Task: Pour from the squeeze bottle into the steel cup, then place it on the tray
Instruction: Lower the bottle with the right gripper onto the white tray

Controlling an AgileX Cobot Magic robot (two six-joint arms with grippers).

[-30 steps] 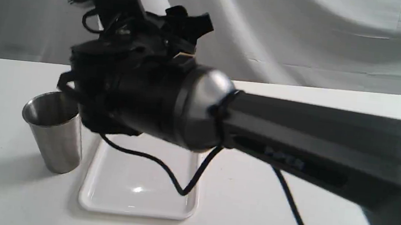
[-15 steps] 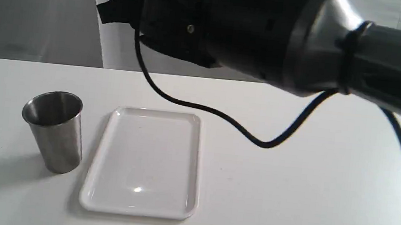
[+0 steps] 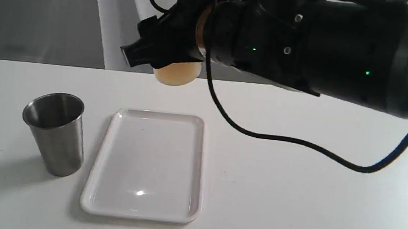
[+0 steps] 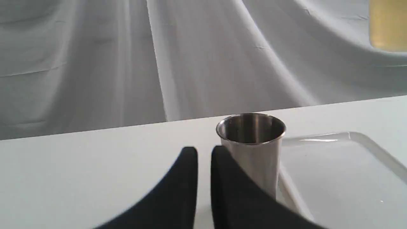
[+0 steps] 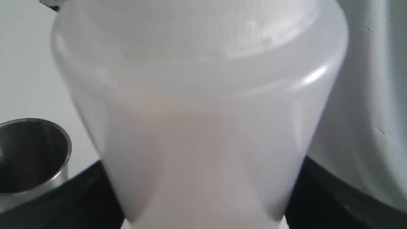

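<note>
Exterior: white surface [image 3: 293, 200], grey draped cloth [image 3: 29, 9] behind. Steel cup [image 3: 52, 132] at left, tray [image 3: 150, 154] just right of it. Right jaws grip the squeeze bottle [image 3: 176, 74] aloft near the tray's far end.
Left wrist: left jaws nearly closed, empty.
Right wrist: squeeze bottle fills the view.

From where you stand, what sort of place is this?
Probably a robot test bench, not a kitchen: a white table, a draped grey cloth backdrop, and a robot arm holding a squeeze bottle near a tray and steel cup.
</note>
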